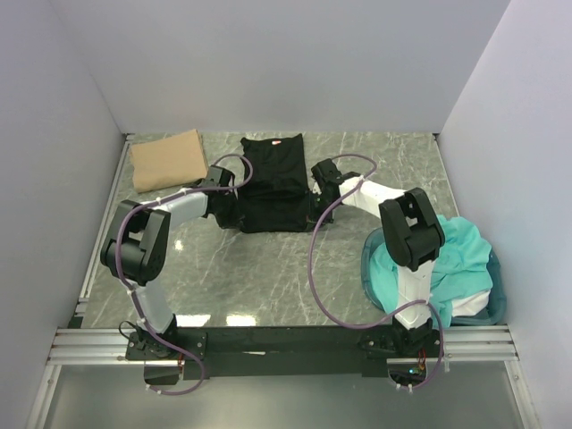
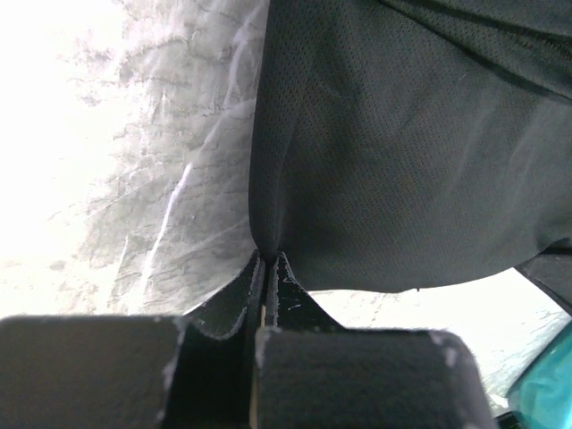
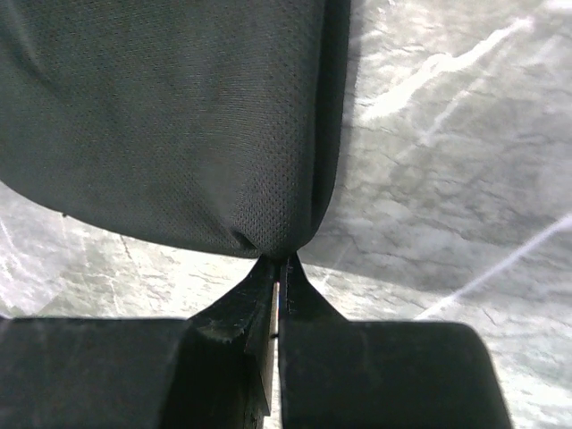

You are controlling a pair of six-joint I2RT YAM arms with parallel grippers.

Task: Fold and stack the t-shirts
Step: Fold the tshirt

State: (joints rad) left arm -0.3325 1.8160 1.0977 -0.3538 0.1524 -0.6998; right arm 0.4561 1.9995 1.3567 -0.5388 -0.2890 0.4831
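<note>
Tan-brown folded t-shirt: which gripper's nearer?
Left. The left gripper pinches the black t-shirt's left edge, just right of the tan-brown t-shirt; the right gripper clamps the black shirt's right edge.

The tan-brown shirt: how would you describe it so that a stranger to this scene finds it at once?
Look at the grey marble table and go to its far left corner. There the tan-brown shirt lies folded into a flat rectangle, just left of the black shirt. It is the only brown cloth in view.

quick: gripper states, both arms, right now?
Left gripper: closed, pinching an edge of the black t-shirt.
Right gripper: closed, pinching the opposite side of the same shirt.
</note>
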